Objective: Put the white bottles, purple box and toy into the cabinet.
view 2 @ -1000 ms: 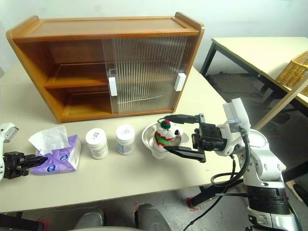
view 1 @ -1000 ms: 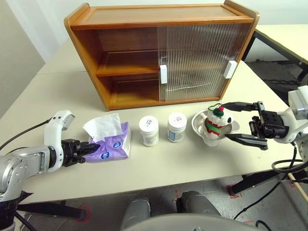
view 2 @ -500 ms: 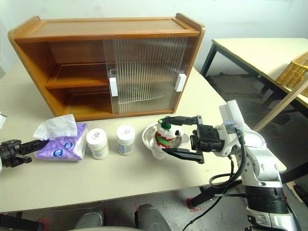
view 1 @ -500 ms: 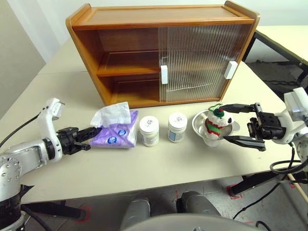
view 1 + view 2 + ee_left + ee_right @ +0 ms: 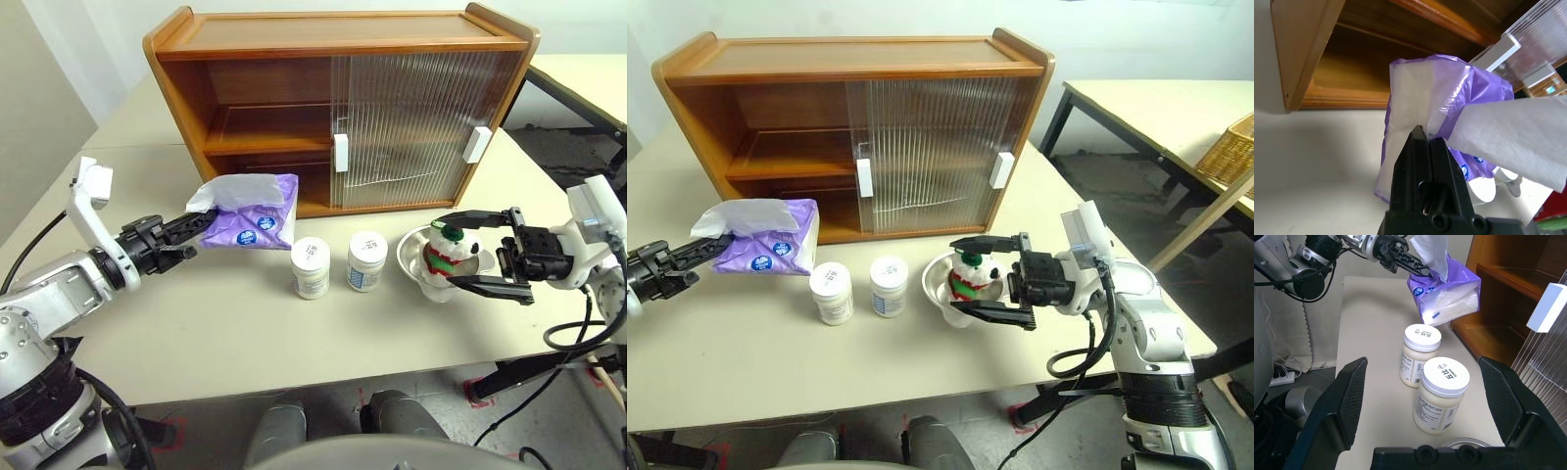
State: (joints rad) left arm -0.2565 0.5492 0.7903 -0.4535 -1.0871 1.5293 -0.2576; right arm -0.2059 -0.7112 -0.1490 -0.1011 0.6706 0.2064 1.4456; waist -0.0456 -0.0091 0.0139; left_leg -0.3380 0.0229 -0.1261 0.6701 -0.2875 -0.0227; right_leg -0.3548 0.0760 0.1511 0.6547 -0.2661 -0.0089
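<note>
Right now my left claw [image 5: 199, 227] is pinched tight on one end of the purple box [image 5: 251, 217], which hangs clear of the desk [image 5: 235, 323] just in front of the cabinet [image 5: 338, 108]. What matters for the next move, as I judge it, is that the open left half of the cabinet lies straight beyond the box, further along the line my claw points, with the lower compartment and the inner shelf both unblocked there. The box's long axis runs on from my fingertips toward that opening, white tissue trailing from its top.

My right claw [image 5: 478, 251] stands wide apart with its fingers either side of the toy [image 5: 445, 251], not gripping it; the toy sits in a steel bowl [image 5: 412, 257]. The two white bottles [image 5: 338, 264] stand side by side on the desk between the box and the bowl, near both arms.
</note>
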